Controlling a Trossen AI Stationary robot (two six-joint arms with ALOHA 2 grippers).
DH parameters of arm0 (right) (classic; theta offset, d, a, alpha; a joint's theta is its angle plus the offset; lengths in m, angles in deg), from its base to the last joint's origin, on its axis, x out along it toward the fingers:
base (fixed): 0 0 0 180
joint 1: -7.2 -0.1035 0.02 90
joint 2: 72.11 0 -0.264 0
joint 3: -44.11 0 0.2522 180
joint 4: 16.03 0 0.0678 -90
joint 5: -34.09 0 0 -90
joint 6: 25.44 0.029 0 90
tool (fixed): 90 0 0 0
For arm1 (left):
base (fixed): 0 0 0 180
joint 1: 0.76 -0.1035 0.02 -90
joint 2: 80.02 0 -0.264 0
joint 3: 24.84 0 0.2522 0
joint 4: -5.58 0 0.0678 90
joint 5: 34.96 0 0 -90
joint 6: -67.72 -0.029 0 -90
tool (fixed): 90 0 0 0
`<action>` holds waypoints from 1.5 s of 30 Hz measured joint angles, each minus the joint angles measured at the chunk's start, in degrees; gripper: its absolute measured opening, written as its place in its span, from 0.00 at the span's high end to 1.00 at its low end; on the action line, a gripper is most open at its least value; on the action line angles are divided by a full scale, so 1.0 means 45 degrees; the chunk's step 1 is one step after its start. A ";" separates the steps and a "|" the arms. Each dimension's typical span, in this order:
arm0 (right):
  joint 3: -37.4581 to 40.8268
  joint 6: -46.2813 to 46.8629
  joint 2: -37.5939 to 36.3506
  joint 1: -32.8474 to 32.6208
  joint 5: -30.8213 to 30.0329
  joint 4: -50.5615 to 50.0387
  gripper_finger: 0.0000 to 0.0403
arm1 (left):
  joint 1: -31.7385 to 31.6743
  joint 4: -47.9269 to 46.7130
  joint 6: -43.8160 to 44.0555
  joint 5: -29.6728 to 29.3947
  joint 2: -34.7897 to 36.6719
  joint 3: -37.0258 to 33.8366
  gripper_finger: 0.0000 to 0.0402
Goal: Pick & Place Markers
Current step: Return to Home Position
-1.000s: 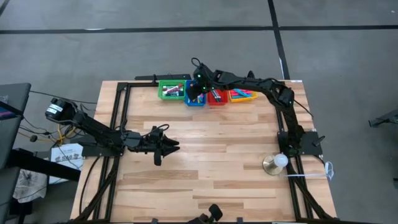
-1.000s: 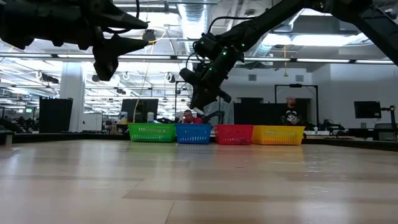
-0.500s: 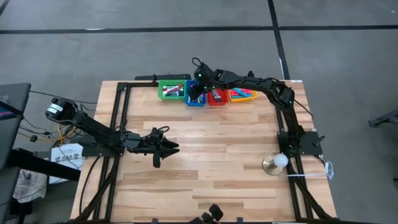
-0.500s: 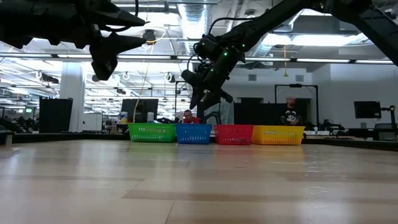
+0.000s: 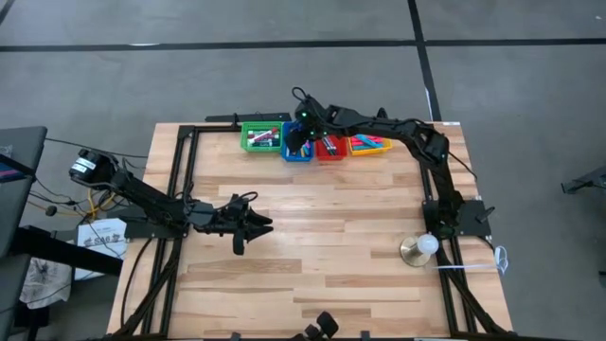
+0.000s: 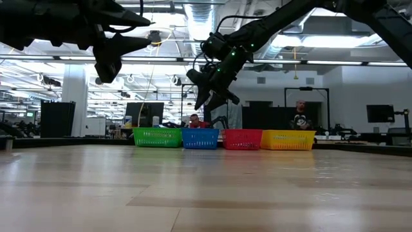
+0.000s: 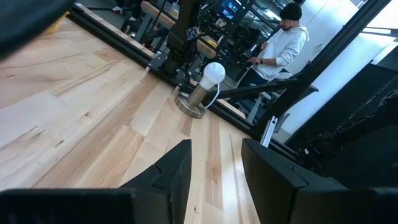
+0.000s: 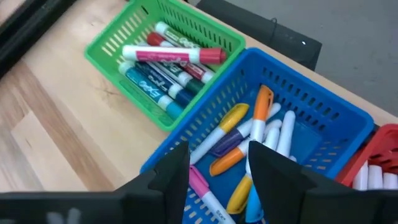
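Right gripper (image 8: 217,154), fingers spread and empty, hovers above the blue bin (image 8: 311,93); markers (image 8: 262,112) lie below it and in the green bin (image 8: 115,37) beside. Left gripper (image 7: 216,150), spread, waits. Sorting looks done; homing remains.

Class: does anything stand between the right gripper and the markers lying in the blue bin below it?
Nothing visible. The right gripper hangs open and empty above the blue bin, and the markers in it lie uncovered. The left gripper waits, open, over the table's left side.
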 joint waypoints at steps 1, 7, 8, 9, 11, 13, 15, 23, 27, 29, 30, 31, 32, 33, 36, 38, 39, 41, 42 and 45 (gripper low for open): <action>0.0000 0.0001 -0.0027 -0.0024 -0.0004 0.0066 0.62 | 0.0004 -0.0005 0.0009 0.0000 0.0000 0.0000 0.65; 0.0000 -0.0087 -0.0224 -0.0053 -0.0001 0.0330 0.63 | 0.0004 -0.0005 0.0032 0.0000 0.0000 0.0000 0.65; 0.0005 -0.0087 -0.0265 -0.0051 -0.0005 0.0334 0.63 | 0.0004 -0.0005 0.0032 0.0000 0.0000 -0.0001 0.65; 0.0005 -0.0087 -0.0292 -0.0064 -0.0005 0.0445 0.63 | 0.0004 -0.0005 0.0032 0.0000 0.0000 -0.0002 0.65; 0.0000 -0.0090 -0.0335 -0.0098 -0.0008 0.0509 0.63 | 0.0004 -0.0005 0.0032 0.0000 0.0000 -0.0001 0.65; 0.0005 -0.0104 -0.0401 -0.0115 -0.0010 0.0490 0.63 | 0.0004 -0.0005 0.0025 0.0000 0.0000 -0.0005 0.65; 0.0005 -0.0229 -0.0435 -0.0142 -0.0009 0.0579 0.63 | 0.0004 -0.0005 0.0017 0.0000 0.0000 -0.0005 0.65; 0.0005 -0.0315 -0.0482 -0.0219 -0.0010 0.0530 0.65 | 0.0004 -0.0005 -0.0002 0.0000 0.0000 -0.0005 0.65; 0.0005 -0.0318 -0.0482 -0.0219 -0.0010 0.0525 0.66 | 0.0004 -0.0005 -0.0005 0.0000 0.0000 -0.0005 0.65; 0.0005 -0.0315 -0.0482 -0.0223 0.0002 0.0525 0.66 | 0.0004 -0.0005 -0.0004 0.0000 0.0000 -0.0005 0.65; 0.0005 -0.0315 -0.0482 -0.0224 0.0007 0.0525 0.66 | 0.0004 -0.0005 -0.0003 0.0000 0.0000 -0.0005 0.65; 0.0005 -0.0315 -0.0482 -0.0231 0.0010 0.0525 0.66 | 0.0004 -0.0005 -0.0005 0.0000 0.0000 -0.0005 0.65; 0.0005 -0.0315 -0.0482 -0.0244 0.0010 0.0525 0.66 | 0.0004 -0.0005 -0.0002 0.0000 0.0000 -0.0005 0.65; 0.0005 -0.0315 -0.0482 -0.0271 0.0014 0.0525 0.65 | 0.0004 -0.0005 0.0009 0.0001 0.0001 -0.0005 0.65; 0.0010 -0.0369 -0.0681 -0.0420 0.0014 0.0438 0.65 | 0.0092 -0.0029 -0.0228 -0.0001 0.0245 -0.0010 0.65; 0.0013 -0.0963 -0.1075 -0.0613 0.0182 0.0333 0.64 | 0.0178 -0.0039 -0.0914 0.0020 0.0888 -0.0010 0.65; 0.0019 -0.1345 -0.1345 -0.0759 0.0242 0.0201 0.64 | 0.0221 -0.0027 -0.1335 0.0024 0.1356 -0.0010 0.65; 0.0015 -0.1992 -0.2015 -0.1057 0.0243 0.0186 0.64 | 0.0291 -0.0007 -0.2305 0.0017 0.2575 -0.0068 0.65; 0.0015 -0.2359 -0.2382 -0.1236 0.0202 0.0133 0.65 | 0.0337 0.0056 -0.2812 0.0000 0.3286 -0.0190 0.65; 0.0010 -0.3350 -0.3595 -0.1750 -0.0083 0.0099 0.65 | 0.0472 -0.0083 -0.4107 -0.0016 0.5597 -0.0756 0.65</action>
